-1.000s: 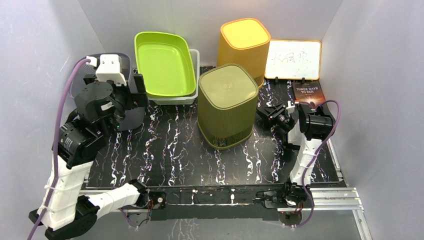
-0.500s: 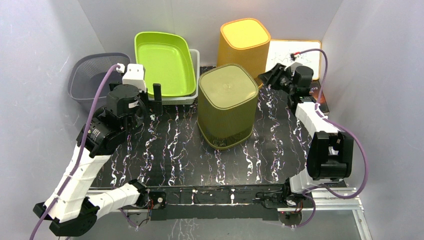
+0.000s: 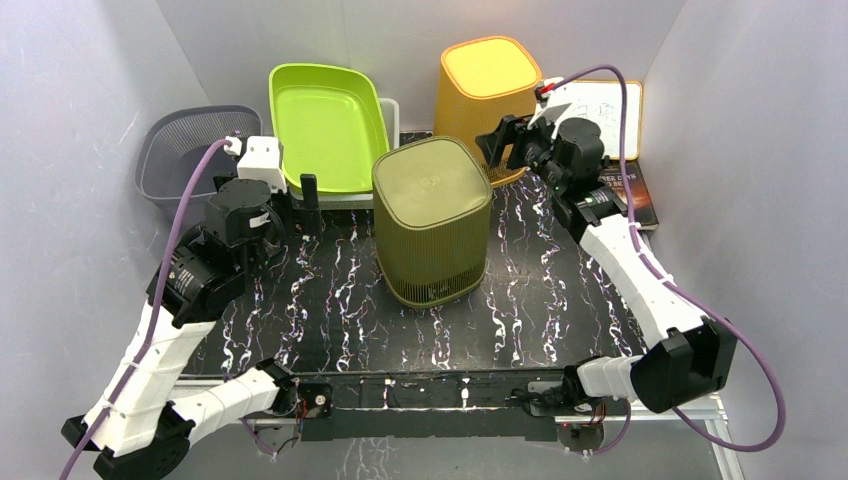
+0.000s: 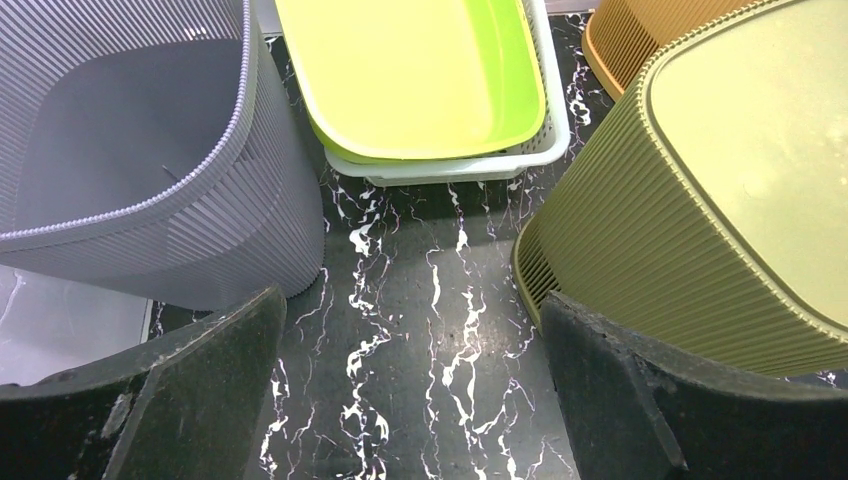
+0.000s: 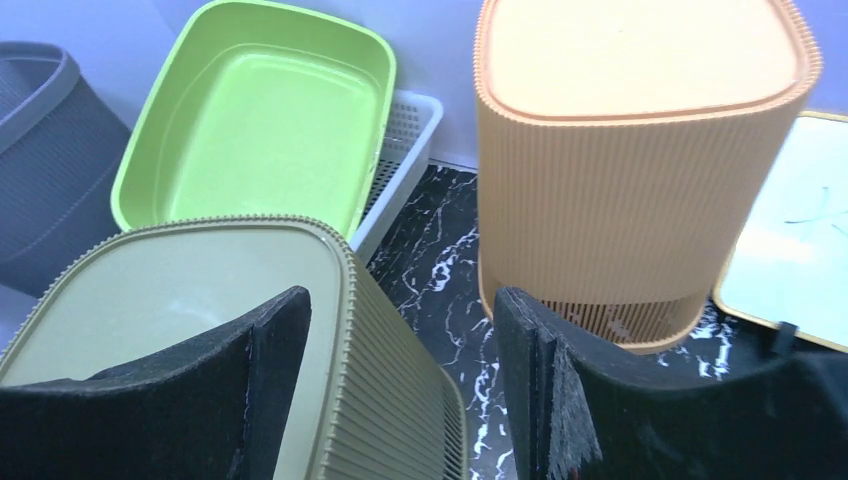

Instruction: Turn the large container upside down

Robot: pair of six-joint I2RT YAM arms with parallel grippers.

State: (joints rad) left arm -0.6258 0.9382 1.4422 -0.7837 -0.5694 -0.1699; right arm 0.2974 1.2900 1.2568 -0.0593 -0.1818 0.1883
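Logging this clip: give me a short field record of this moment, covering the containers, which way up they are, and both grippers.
olive container: table centre, closed base up, rim down
orange container: behind it, also base up
grey basket: far left, mouth up
left gripper: open, empty, raised between grey basket and olive container
right gripper: open, empty, over olive container's back right corner
task: olive container appears inverted

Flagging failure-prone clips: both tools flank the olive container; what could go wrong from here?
1. The right tool is open near the gap between the olive container and the orange container; a swing could knock the orange one.
2. The left tool is open between the grey basket and the olive container and may bump the basket.
3. The olive container looks wider than either tool's opening, so a push might slide it instead of tipping it.
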